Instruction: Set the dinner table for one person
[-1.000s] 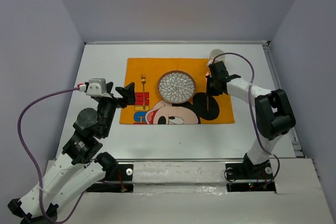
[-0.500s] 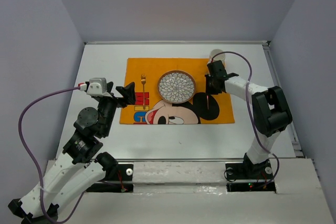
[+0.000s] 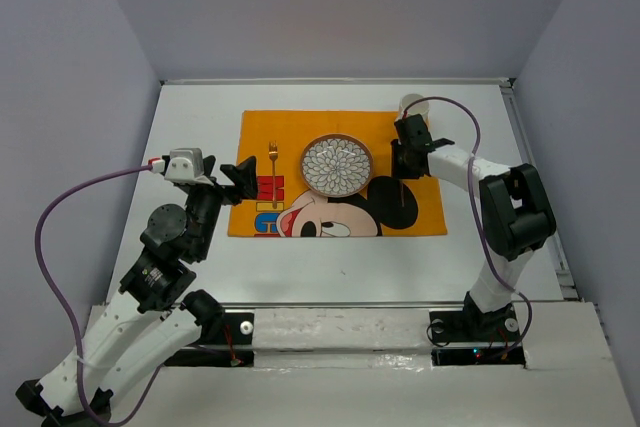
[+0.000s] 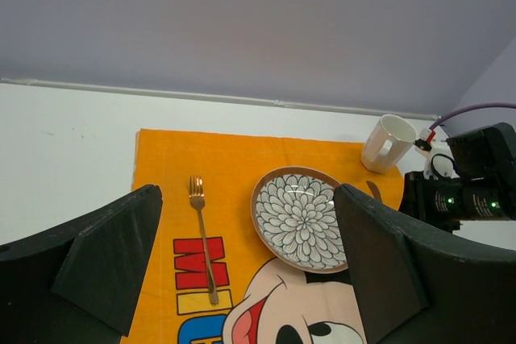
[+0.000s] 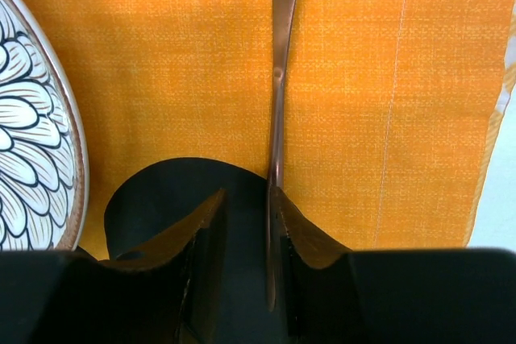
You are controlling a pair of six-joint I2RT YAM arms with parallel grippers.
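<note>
Table: the white dinner table (image 3: 195, 132) fills the floor of the walled bay, from the arm bases out to the far wall. In the top view its long axis appears to run 9 to 3 o'clock.
Placemat: an orange cartoon-mouse mat (image 3: 425, 215) lies in the table's 12 o'clock half, its long side parallel to the table's.
Plate: a floral-patterned plate (image 3: 337, 166) sits at the centre of the mat.
Fork: a copper fork (image 3: 272, 161) lies at 9 o'clock of the plate, tines toward 12.
Mug: a white mug (image 3: 413, 104) stands off the mat's 1 o'clock corner.
Knife: a copper knife (image 5: 279, 78) lies flat on the mat at 3 o'clock of the plate, its axis running 12 to 6.
Right gripper (image 5: 246, 199): slightly parted and low over the mat. The knife handle rests against one finger (image 5: 302, 235), with a gap to the other, so it is not clamped.
Left gripper (image 3: 243, 179): spread wide and holding nothing, at the mat's 9 o'clock edge.
</note>
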